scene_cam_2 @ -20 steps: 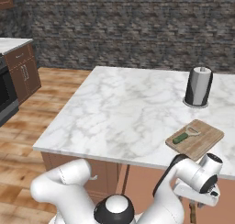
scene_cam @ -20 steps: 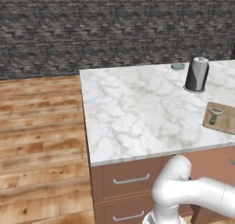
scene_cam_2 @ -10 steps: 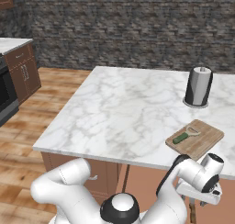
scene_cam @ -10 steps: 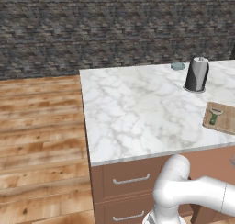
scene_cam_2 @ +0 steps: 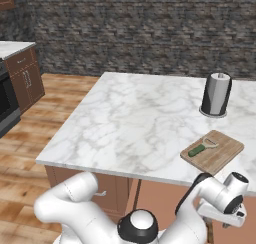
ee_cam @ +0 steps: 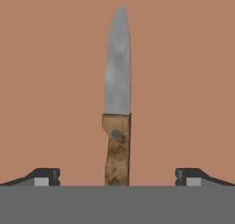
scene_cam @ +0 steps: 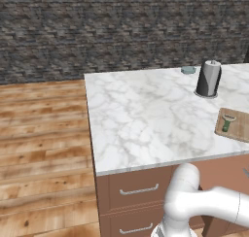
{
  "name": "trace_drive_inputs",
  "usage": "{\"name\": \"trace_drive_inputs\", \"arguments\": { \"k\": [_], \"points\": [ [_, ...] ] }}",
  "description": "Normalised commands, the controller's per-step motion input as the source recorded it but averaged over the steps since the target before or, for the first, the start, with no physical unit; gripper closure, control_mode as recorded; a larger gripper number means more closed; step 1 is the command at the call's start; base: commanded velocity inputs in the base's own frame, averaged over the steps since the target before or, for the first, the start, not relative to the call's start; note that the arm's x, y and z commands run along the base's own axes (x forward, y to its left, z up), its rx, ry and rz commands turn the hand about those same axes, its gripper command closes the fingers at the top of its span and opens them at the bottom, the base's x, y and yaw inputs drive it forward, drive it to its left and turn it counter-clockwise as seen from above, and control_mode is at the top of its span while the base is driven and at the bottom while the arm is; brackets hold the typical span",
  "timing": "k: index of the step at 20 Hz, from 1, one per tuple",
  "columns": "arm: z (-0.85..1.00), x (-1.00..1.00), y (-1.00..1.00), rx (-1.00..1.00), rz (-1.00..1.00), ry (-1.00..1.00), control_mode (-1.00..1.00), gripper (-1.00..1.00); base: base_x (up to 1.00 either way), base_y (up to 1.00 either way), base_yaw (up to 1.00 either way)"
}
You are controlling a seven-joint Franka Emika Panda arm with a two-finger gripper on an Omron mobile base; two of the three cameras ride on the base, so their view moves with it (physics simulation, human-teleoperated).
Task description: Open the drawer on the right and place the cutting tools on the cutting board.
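Hand view | claw (ee_cam: 117, 177) spread wide, gripping nothing | knife (ee_cam: 118, 99) between fingertips, untouched

The arm (scene_cam_2: 75, 203) is glossy white, built of thick rounded tube links with bulging elbow shells. In the right base view a dark joint ring circles a white dome cap (scene_cam_2: 141, 222), a black band wraps the link (scene_cam_2: 192, 195) next to it, and the wrist ends in a round cap with a dark face (scene_cam_2: 238, 178) above a flat white plate. The gripper (ee_cam: 117, 177) has two small dark fingertips (ee_cam: 45, 175), each blocky and wedge-shaped with a pale grey square pad on its face.
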Motion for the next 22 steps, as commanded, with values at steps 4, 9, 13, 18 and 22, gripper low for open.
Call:
{"name": "trace_drive_inputs", "arguments": {
  "k": [4, 9, 13, 18, 22],
  "points": [
    [-0.13, 0.15, -0.19, 0.00, 0.00, 0.00, -1.00, -1.00, 0.00, 0.00, 0.00],
    [-0.01, 0.09, -0.11, 0.00, 0.00, 0.00, -1.00, -1.00, 0.00, 0.00, 0.00],
    [-0.01, -0.11, 0.00, 0.00, 0.00, 0.00, -1.00, -1.00, 0.00, 0.00, 0.00],
    [-0.07, -0.25, 0.24, 0.00, 0.06, 0.00, -1.00, -1.00, 0.00, 0.00, 0.00],
    [0.00, 0.00, 0.36, 0.00, 0.12, 0.00, -1.00, -1.00, 0.00, 0.00, 0.00]
  ]
}}
